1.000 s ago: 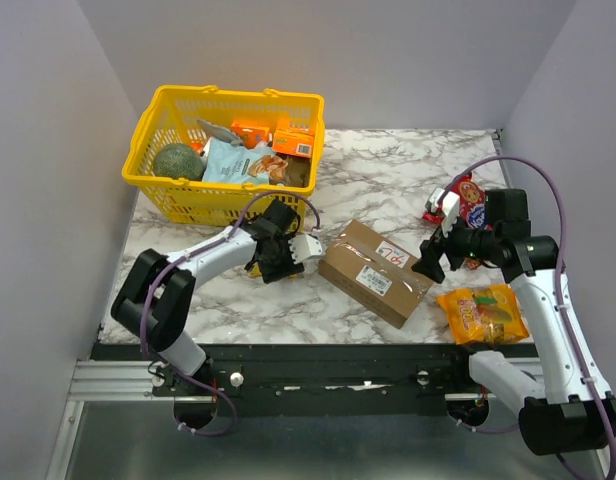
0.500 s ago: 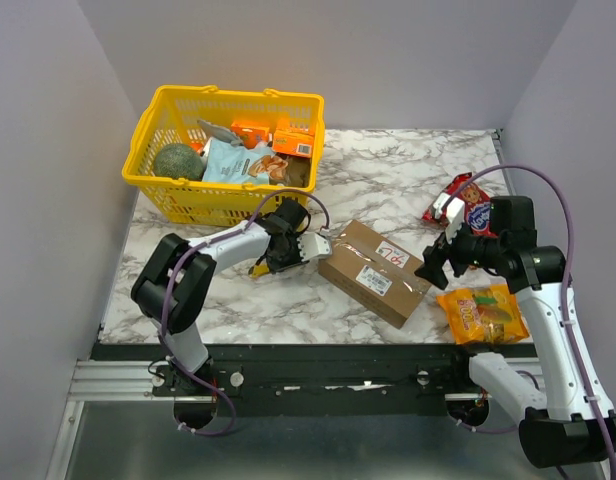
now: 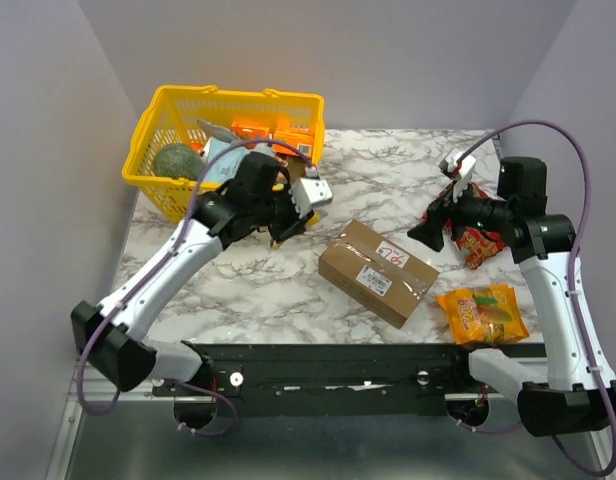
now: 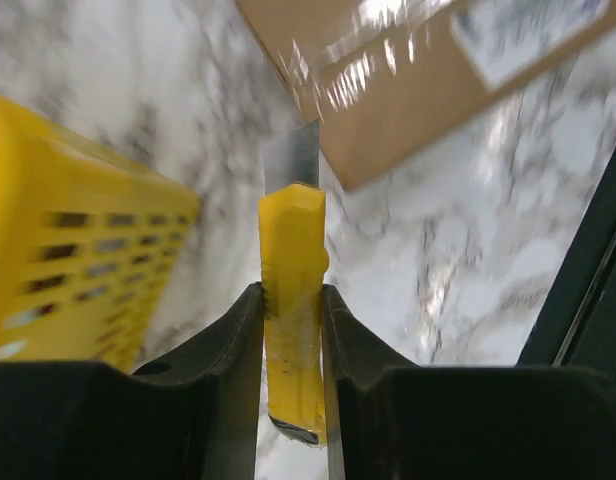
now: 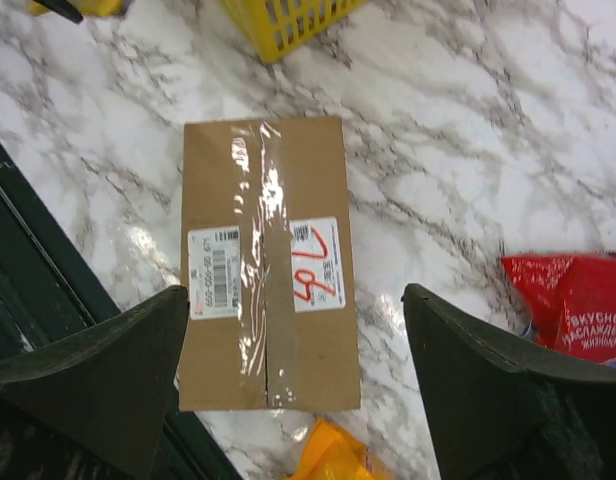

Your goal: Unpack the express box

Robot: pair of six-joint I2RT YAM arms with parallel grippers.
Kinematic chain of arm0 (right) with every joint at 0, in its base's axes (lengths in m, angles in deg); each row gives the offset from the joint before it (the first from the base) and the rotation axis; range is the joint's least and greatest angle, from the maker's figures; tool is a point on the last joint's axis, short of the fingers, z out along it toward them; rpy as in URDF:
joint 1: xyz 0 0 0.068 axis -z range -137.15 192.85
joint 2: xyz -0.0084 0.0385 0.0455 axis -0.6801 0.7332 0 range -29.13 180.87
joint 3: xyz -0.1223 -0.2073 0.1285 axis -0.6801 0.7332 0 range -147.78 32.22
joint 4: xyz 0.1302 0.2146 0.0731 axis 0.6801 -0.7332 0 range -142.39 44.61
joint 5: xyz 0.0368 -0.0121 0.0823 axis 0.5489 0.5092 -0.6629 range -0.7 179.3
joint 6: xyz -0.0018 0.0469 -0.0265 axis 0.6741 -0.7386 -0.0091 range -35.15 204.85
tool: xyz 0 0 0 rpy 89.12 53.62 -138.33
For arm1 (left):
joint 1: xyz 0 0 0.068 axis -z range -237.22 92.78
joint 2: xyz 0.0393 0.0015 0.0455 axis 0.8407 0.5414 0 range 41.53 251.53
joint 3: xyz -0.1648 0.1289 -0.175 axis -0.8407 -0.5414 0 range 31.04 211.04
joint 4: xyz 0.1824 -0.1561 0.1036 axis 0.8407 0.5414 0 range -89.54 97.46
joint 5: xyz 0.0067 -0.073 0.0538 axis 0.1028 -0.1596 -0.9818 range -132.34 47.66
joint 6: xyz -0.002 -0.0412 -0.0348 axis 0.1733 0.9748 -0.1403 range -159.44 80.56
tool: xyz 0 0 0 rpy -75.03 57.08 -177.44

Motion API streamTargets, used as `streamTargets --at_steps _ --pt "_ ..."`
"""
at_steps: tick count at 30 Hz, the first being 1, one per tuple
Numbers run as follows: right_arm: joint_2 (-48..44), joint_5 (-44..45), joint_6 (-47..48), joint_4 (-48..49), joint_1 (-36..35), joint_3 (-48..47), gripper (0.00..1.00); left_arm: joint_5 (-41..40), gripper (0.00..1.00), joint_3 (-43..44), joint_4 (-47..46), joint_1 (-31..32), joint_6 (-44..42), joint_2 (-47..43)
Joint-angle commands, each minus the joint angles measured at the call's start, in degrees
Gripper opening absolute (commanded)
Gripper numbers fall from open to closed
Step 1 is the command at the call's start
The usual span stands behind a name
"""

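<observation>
Overhead, on the marbled tabletop [image 3: 408, 165], I see the express box [image 3: 376, 272] lying flat near the front edge, roughly midway between the two arms, closed and taped. My left tool [image 3: 285, 226] hangs between the box and a yellow basket [image 3: 238, 93] at the back left, apart from the box. From above I can barely make out what it carries. The left wrist view settles that: the tool is pinching a yellow utility knife [image 4: 293, 330] between both fingers, with its grey blade [image 4: 300, 155] extended towards a corner of the box. This view is blurred, so I cannot tell whether the blade touches the cardboard. My right tool [image 3: 428, 232] sits to the right of the box with its fingers spread wide and nothing between them. Its wrist view looks straight down on the box top, showing detail the overhead view also shows: clear tape [image 5: 260, 260] running along the lid, a white printed label [image 5: 212, 285] on one side, and a white sticker with red scribble [image 5: 316, 263] on the other. A red snack packet [image 3: 475, 238] lies just behind the right tool. An orange snack bag [image 3: 483, 312] lies near the box's right end. The basket holds a green round item [image 3: 177, 160] and small orange boxes [image 3: 288, 135], partly hidden by the left arm.
</observation>
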Motion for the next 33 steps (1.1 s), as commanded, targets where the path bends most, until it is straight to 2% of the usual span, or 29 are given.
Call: streamTargets --at_steps 1,3,4,5,6,8,11,13,16,22,33 --pt "2.1 -20.3 -3.3 8.4 -0.4 -2.1 0.93 7.4 0.0 10.0 -10.3 0.1 14.6 -6.3" --pt "1.7 -28.3 -9.4 17.0 -0.5 -0.2 0.92 8.9 0.0 11.0 -19.4 0.1 19.6 -7.2" --pt "1.6 -28.5 -14.7 29.1 -0.7 2.4 0.92 9.1 0.0 11.3 -22.4 0.1 22.1 -7.4" --pt "2.5 -28.8 -23.3 34.1 -0.8 2.9 0.92 9.4 0.0 11.7 -25.0 0.1 26.3 -7.3" --pt "3.6 -29.6 -26.3 37.6 -1.4 2.6 0.92 9.6 0.0 12.3 -28.3 0.1 29.9 -6.8" --pt "5.5 -29.6 -30.7 42.7 -2.4 -0.3 0.91 12.0 0.0 15.1 -29.4 0.1 34.1 -4.9" --pt "6.7 -29.4 -38.8 53.6 -4.4 -0.5 0.92 16.0 0.0 19.0 -28.9 0.2 34.7 -2.2" --pt "7.4 -30.4 -40.7 55.3 -6.7 -1.8 0.92 16.6 0.0 21.5 -27.7 0.2 35.0 -0.5" --pt "7.0 -27.6 -38.7 53.3 -10.1 -3.0 0.92 18.8 0.0 23.8 -27.7 0.3 35.5 0.8" --pt "8.2 -24.6 -38.8 53.9 -12.8 -3.5 0.93 22.6 0.0 24.2 -28.1 2.0 35.7 1.6" --pt "13.7 -23.9 -38.4 54.2 -17.6 -8.9 0.91 21.0 0.0 26.3 -29.9 4.3 37.6 2.2"
